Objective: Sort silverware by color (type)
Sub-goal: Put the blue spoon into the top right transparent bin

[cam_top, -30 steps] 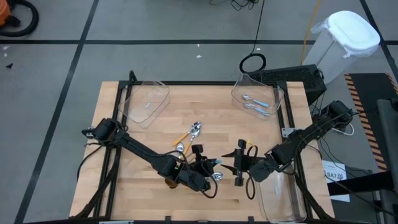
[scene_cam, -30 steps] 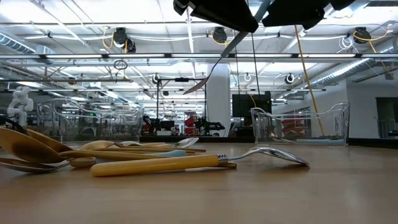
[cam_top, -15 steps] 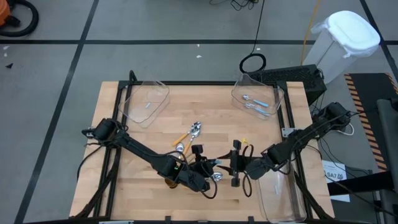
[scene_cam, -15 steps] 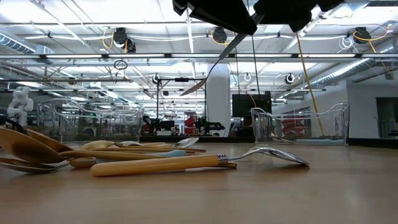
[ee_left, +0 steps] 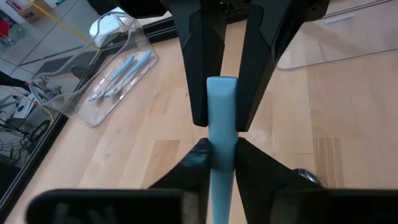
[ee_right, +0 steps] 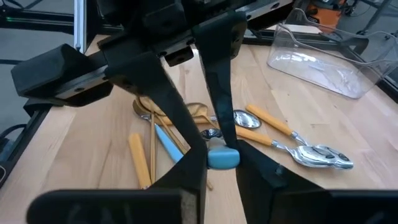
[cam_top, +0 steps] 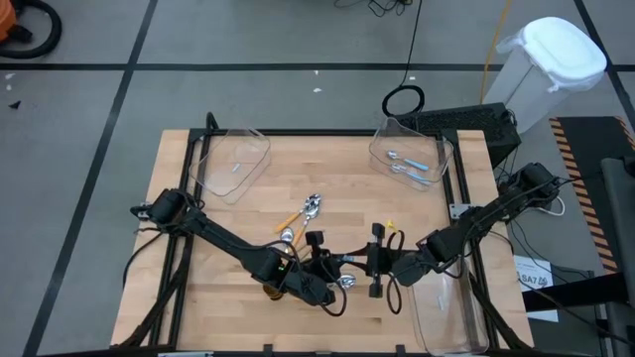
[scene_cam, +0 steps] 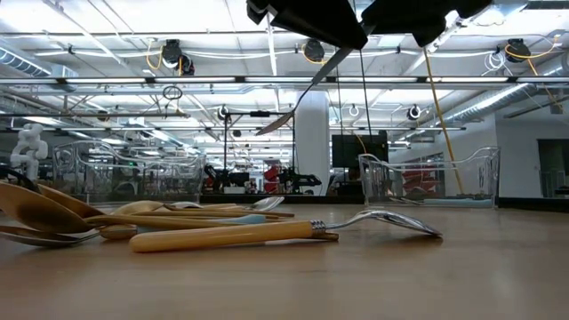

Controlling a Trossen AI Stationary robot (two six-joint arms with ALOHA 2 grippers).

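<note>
A light blue-handled spoon hangs above the table between my two grippers, slanting, its bowl the lower end. My left gripper and my right gripper face each other near the table's front middle, both shut on its handle. Orange-handled spoons and gold spoons lie in a loose pile on the wood beneath and behind the left gripper. My left gripper pinches the blue handle between its two fingers, coming from the table's left, with the handle sticking out forward past the fingertips. The spoon is clear of the table. My right gripper pinches the handle's free end between its two fingers, coming from the table's right, opposite the left fingers. The handle points straight back into the gripper.
A clear bin stands at the far left. A second bin at the far right holds blue-handled spoons. A third clear bin sits at the near right, beside the right arm.
My right gripper has moved toward the table's left, up to the handle's free end, and stands there now. The spoon has kept its place and slant in the left gripper.
</note>
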